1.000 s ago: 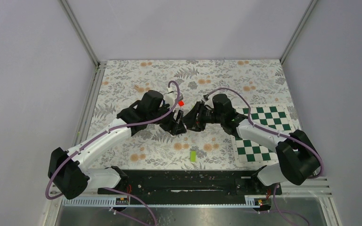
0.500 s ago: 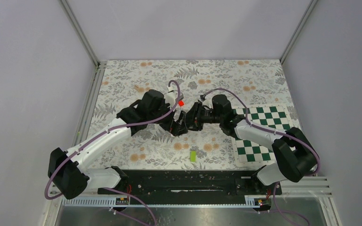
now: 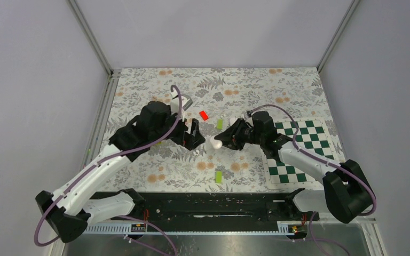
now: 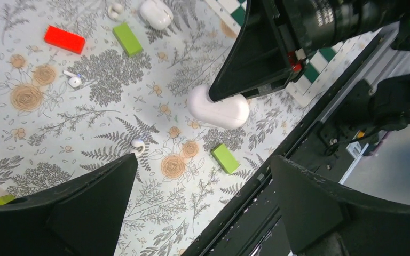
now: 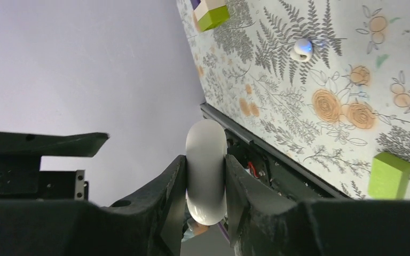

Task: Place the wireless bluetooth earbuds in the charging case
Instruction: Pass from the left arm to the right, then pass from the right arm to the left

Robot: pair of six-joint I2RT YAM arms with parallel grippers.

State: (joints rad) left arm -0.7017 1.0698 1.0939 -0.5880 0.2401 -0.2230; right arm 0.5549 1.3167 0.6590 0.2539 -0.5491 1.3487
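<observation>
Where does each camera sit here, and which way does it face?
Top external: above and behind the robot, looking down at the table; both arms show.
Left wrist: on the left arm, looking down past its open left gripper at the table.
Right wrist: looking along the right gripper, clamped on the case.
Shared: all three see the case.

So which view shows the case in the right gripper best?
Left wrist: the case shows nearly whole, broadside, with only one finger of the right gripper across its upper edge. Right wrist shows it edge-on, pinched between both fingers. Top external shows just a small white blob at the gripper tip.
</observation>
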